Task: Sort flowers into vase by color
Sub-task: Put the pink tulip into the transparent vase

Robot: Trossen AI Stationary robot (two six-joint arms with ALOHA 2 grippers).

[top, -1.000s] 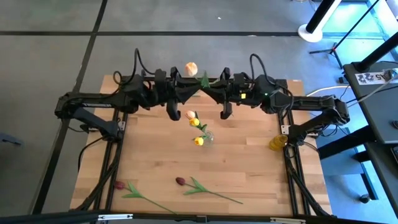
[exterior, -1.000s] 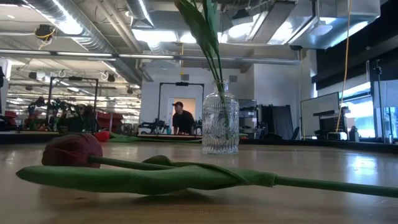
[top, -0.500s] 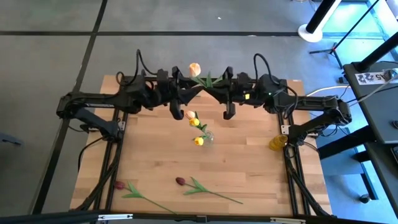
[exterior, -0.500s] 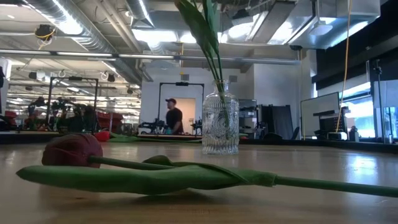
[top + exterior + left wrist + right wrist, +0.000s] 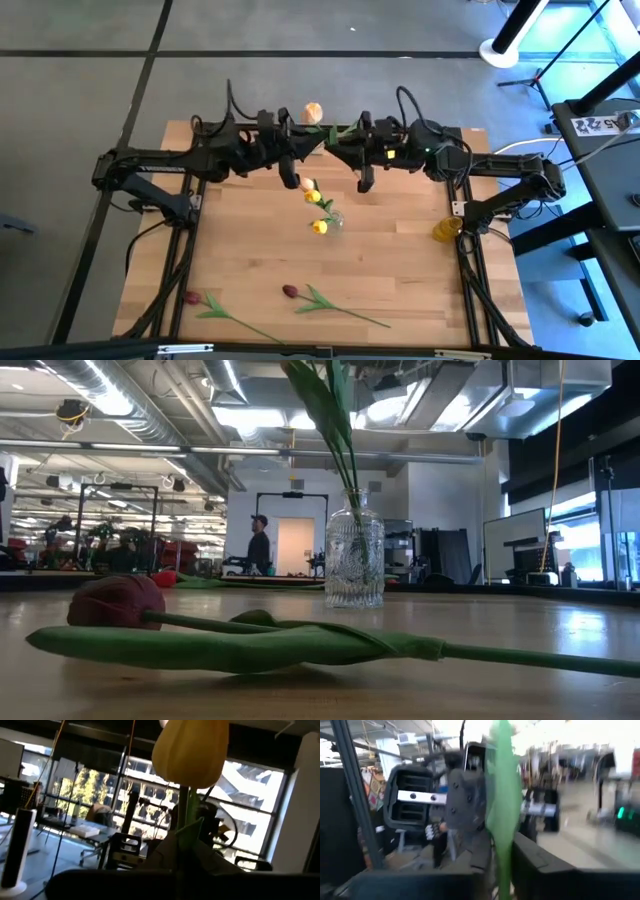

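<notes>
Top centre of the high view, the left gripper pinches one peach tulip by its stem, the right gripper slightly open around it. It looks light, floppy; hold mid-stem.

— What did the wooden table carry besides the work itself?

— A small yellow thing sat near its right edge; what it was could not be told.

— And beyond the table?

— In the low view a person stood beside a lit doorway far back. Grey floor lay around the table, and a white stand base showed at upper right.
</notes>
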